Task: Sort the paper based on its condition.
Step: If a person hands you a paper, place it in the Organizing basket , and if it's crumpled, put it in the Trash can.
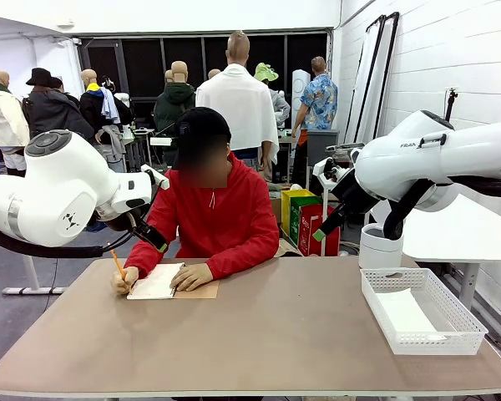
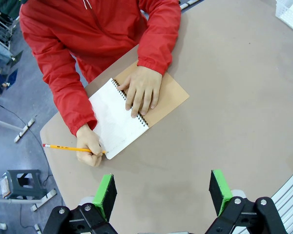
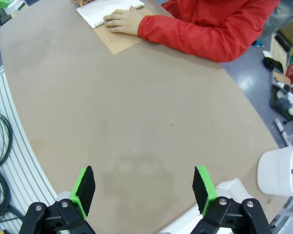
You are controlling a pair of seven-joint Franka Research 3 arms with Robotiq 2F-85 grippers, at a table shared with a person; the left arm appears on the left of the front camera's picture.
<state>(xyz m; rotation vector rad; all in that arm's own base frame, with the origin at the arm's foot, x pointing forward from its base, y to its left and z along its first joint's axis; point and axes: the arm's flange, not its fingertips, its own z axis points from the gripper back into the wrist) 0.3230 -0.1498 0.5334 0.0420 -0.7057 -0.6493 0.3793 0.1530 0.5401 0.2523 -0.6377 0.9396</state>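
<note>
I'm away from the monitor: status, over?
Left gripper open, right gripper open, both above the table. Person's hand pencils on the notebook page; no sheet handed over yet. Basket at robot's right, path open.

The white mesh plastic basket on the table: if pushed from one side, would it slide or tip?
Probably slide: the white mesh plastic basket is low and wide, resting flat on the brown table. It looks light, so its thin mesh walls may flex under a pinch.

1. Notebook (image 2: 118, 119): white page, brown cover.
2. Pencil (image 2: 63, 147): orange.
3. Sleeve (image 2: 158, 34): red.
4. Basket (image 1: 434, 341) at the table's (image 1: 275, 334) right edge: white mesh.
5. Table: plain tan.
6. Left gripper (image 2: 162, 192): black, green pads (image 2: 105, 194).
</note>
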